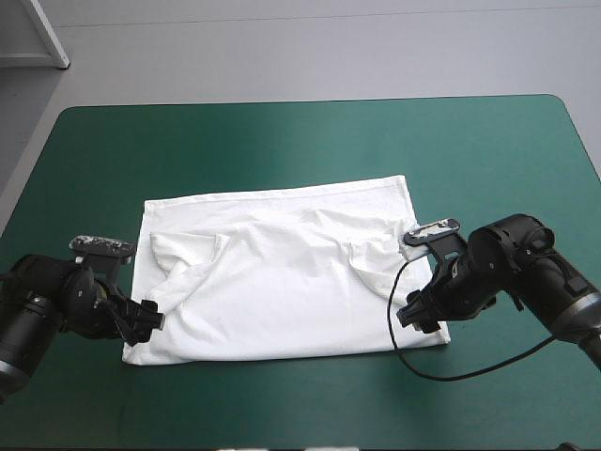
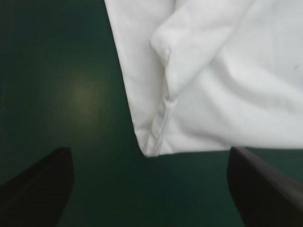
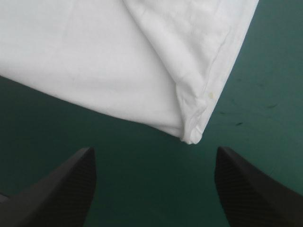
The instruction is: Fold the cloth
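Observation:
The white T-shirt (image 1: 282, 282) lies spread flat in the middle of the table, both sleeves folded inward over its body. My left gripper (image 1: 143, 319) hovers at its near left corner. In the left wrist view the left gripper (image 2: 149, 194) is open, and the T-shirt's corner (image 2: 150, 149) lies just ahead between the fingers, untouched. My right gripper (image 1: 418, 315) is at the near right corner. Its wrist view shows the right gripper (image 3: 154, 189) open as well, the T-shirt's corner (image 3: 189, 135) a little ahead of the gap.
The teal-green cover (image 1: 310, 141) shows all around the T-shirt, widest toward the far edge. A narrower strip of cover (image 1: 282, 404) runs along the table's near edge behind both arms.

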